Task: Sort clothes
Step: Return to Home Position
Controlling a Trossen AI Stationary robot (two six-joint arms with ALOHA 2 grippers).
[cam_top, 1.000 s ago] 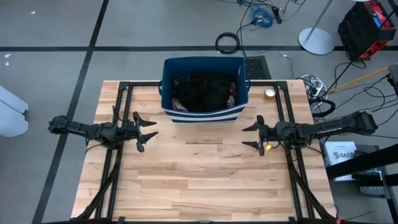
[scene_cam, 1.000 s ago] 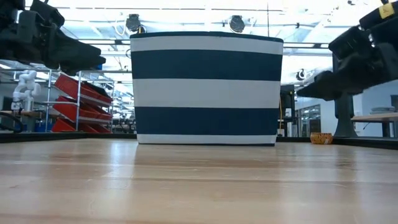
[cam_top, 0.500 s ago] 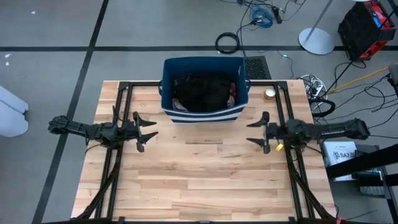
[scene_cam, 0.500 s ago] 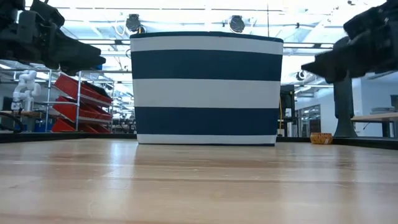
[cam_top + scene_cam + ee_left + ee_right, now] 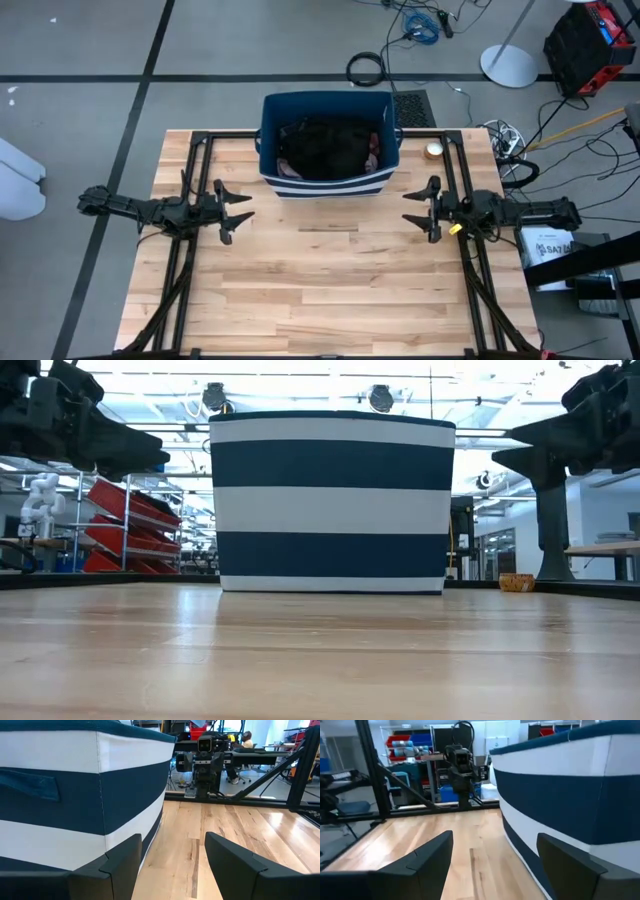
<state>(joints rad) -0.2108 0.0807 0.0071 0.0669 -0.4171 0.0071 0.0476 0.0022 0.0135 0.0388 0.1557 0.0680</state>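
Observation:
The clothes (image 5: 325, 148) lie piled inside the dark blue bin with white stripes (image 5: 328, 183) at the table's far middle: mostly black fabric, with a pink piece (image 5: 373, 145) at the right side. My left gripper (image 5: 243, 210) is open and empty, left of the bin. My right gripper (image 5: 412, 208) is open and empty, right of the bin. Both point toward the table's middle. The bin also shows in the low view (image 5: 332, 500), the left wrist view (image 5: 75, 795) and the right wrist view (image 5: 570, 790).
A black metal frame (image 5: 200, 140) runs along the table's left, right and far sides. A small round tape roll (image 5: 434, 151) lies at the far right. Bare wood (image 5: 320, 280) spreads in front of the bin.
My right gripper has drawn back toward the table's right edge and risen a little, staying open. My left arm has kept still.

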